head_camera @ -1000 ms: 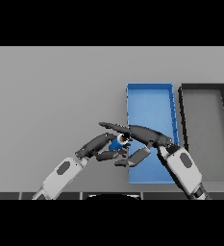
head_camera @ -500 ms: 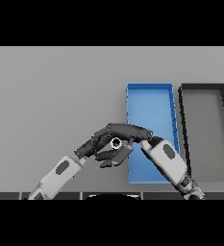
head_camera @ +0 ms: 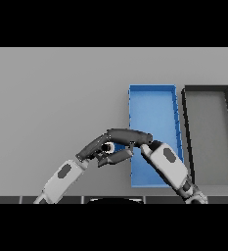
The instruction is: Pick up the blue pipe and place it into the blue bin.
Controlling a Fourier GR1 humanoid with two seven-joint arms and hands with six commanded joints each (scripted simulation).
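The blue pipe (head_camera: pixel 116 146) shows only as a small blue patch with a pale ring end, just left of the blue bin (head_camera: pixel 153 115). My right hand (head_camera: pixel 131 137) reaches in from the lower right and lies over the pipe, fingers above and thumb below, pinching it. My left hand (head_camera: pixel 92 150) comes from the lower left and meets the pipe's ring end, where the two dark hands overlap. Most of the pipe is hidden. The right forearm crosses the near part of the bin.
A black bin (head_camera: pixel 208 130) stands right of the blue bin, their long sides close together. The grey table (head_camera: pixel 57 93) stretches to the left and back.
My right hand has shifted slightly left around the pipe; my left hand has stayed nearly in place. The right forearm has swung left across the bin's near end. Less of the pipe shows.
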